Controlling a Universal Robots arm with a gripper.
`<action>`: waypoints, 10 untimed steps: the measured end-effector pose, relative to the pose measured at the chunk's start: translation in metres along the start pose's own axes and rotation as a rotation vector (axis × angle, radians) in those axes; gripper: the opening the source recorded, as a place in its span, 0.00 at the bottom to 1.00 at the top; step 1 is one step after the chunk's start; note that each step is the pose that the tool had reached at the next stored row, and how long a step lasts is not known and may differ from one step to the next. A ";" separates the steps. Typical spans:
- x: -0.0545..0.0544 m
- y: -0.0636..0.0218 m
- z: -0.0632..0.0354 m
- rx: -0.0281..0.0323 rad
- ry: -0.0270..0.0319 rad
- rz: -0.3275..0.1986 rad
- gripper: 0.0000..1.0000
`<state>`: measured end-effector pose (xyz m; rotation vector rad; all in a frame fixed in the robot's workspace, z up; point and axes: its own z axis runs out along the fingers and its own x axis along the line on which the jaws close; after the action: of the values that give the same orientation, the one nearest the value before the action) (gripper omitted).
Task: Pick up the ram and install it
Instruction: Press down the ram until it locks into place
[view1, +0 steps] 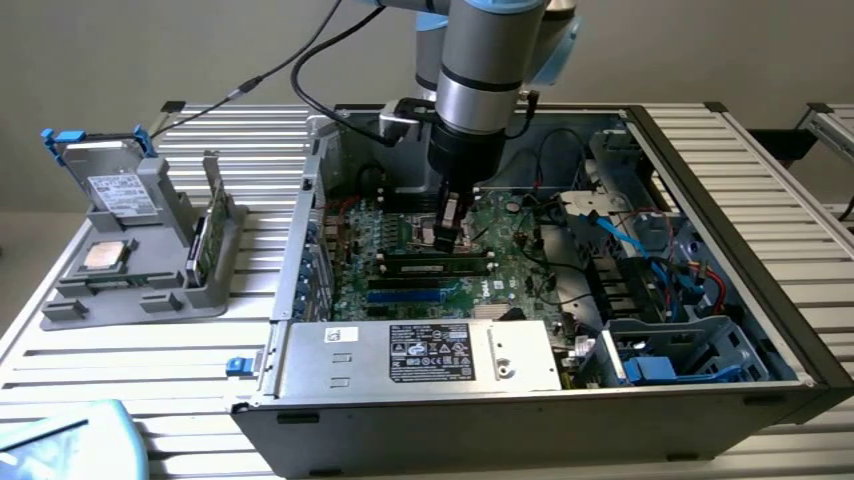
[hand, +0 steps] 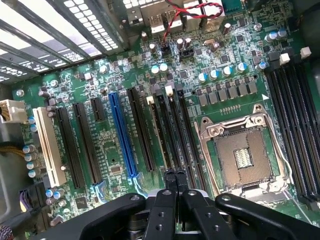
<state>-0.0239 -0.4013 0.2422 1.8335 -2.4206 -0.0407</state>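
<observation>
— What's on the slatted metal table (view1: 200, 370)?
— An open computer case (view1: 534, 400). The gripper (hand: 175, 176) hovers above its motherboard (hand: 100, 145), fingers (hand: 170, 176) pressed together, holding nothing.
— And the ram (view1: 430, 267)?
— Seated in a motherboard slot, just below the gripper.

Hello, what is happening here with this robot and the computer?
A robot arm reaches down into an open computer case. Its gripper is shut, with nothing between the fingers, and hangs just above the motherboard near the empty processor socket. One ram stick already sits in a slot. An expansion card stands in the grey holder outside the case.
</observation>
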 end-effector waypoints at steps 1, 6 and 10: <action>0.000 0.0001 -0.0001 -0.0001 0.0004 0.004 0.10; 0.000 0.0012 -0.0005 -0.0004 0.0019 0.023 0.10; 0.001 0.0026 -0.0007 -0.0001 0.0036 0.033 0.10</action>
<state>-0.0266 -0.4013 0.2432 1.7921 -2.4473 -0.0348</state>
